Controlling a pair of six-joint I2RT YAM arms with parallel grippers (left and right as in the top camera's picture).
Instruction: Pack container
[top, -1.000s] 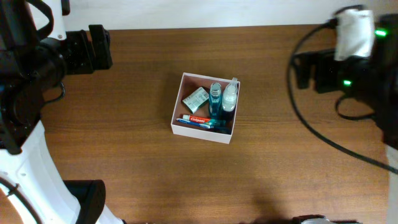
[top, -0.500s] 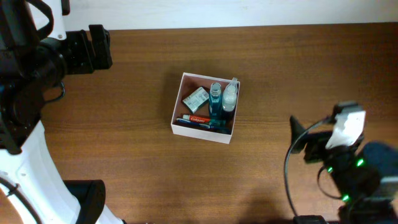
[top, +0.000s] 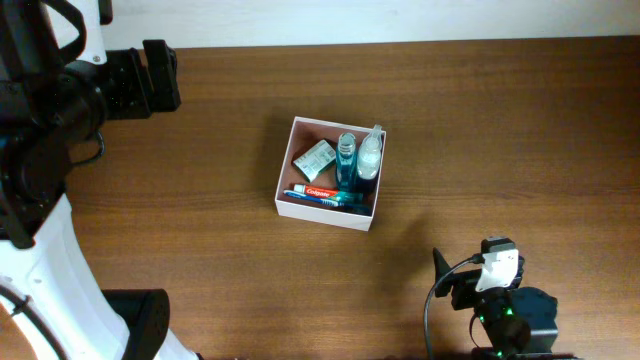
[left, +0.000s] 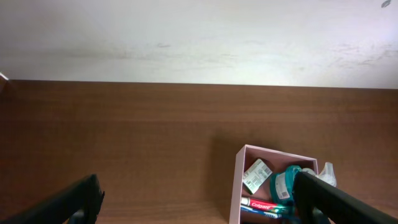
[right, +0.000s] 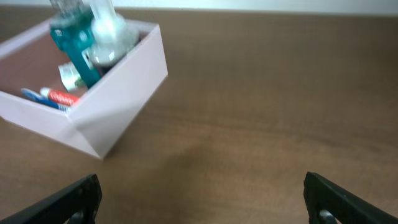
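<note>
Overhead: noted container (top: 325, 213) holding toothpaste (top: 318, 192), blue bottle (top: 346, 162), clear bottle (top: 370, 157), sachet (top: 315, 157); nothing loose seen outside it, so packing judged done. Left wrist: left gripper (left: 199, 208) spread wide, empty, well apart from container, level. Right wrist: right gripper (right: 205, 202) likewise wide, empty, low, short of container's corner.

A brown wood-grain table (top: 200, 230) with a smooth, low-sheen finish carries the container (top: 322, 212), matt white cardboard outside and dull reddish-brown within. Inside, a blue-tinted bottle (top: 346, 160) and a clear bottle (top: 370, 158), both see-through plastic, catch the light beside a glossy toothpaste tube (top: 320, 192) and a pale printed sachet (top: 315, 158). Near left, an arm's smooth white shell (top: 50, 270). The far wall (left: 186, 37) is matt white, faintly scuffed.
</note>
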